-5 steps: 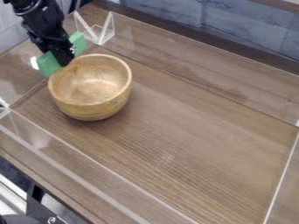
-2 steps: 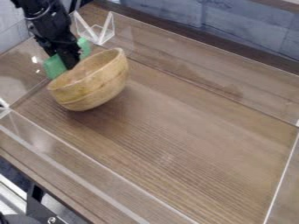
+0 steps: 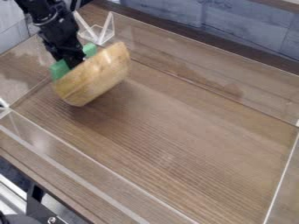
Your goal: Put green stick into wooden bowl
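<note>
A: Where does the wooden bowl (image 3: pixel 93 73) sit on the table (image 3: pixel 187 122)?

B: Toward the table's far left corner. It is tipped hard: the rim on the gripper's side is pressed low, the opposite rim is raised, and the rounded outside wall faces the camera.

A: And the gripper (image 3: pixel 63 54)?

B: It comes down steeply from above, right at the bowl's upper-left rim. The black fingers are closed tight on the green stick (image 3: pixel 66 62), which shows as green patches either side of them.

A: So where is the stick, measured from the bowl?

B: At the bowl's left rim, touching or just beside it. Whether its lower end is inside the bowl or against the edge cannot be told; the fingers and the tilted wall hide that part.

A: Anything else near the bowl?

B: A clear plastic wall (image 3: pixel 198 54) runs behind it along the table's far edge, and a folded clear piece (image 3: pixel 103 31) stands just behind the bowl.
</note>
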`<state>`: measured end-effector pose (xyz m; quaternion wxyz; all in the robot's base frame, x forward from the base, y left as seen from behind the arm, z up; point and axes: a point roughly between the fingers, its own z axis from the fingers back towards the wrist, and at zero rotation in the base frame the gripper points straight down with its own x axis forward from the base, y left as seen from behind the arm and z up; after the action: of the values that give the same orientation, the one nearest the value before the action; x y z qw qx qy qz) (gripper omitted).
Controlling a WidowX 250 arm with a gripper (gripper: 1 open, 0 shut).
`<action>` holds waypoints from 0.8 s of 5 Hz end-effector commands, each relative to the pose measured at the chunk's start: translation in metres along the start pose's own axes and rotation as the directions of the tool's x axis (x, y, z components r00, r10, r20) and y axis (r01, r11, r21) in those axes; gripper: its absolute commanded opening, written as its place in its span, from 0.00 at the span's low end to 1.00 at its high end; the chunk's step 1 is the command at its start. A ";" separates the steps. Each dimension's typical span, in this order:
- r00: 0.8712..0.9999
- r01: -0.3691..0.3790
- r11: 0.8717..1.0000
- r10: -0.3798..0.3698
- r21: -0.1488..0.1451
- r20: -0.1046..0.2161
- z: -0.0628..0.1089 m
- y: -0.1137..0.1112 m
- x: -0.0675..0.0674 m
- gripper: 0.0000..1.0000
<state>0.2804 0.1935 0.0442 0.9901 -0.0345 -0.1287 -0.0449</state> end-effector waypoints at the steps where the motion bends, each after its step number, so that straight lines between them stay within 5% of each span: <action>1: 0.997 0.082 0.997 -0.082 -0.008 0.012 0.003 0.004 -0.003 0.00; 3: 0.996 0.084 0.995 -0.084 -0.049 0.014 -0.007 -0.012 0.002 0.00; 4: 0.998 0.064 0.997 -0.063 -0.050 0.011 -0.013 -0.013 -0.004 1.00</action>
<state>0.2772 0.1786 0.0264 0.9869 -0.0622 -0.1267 -0.0778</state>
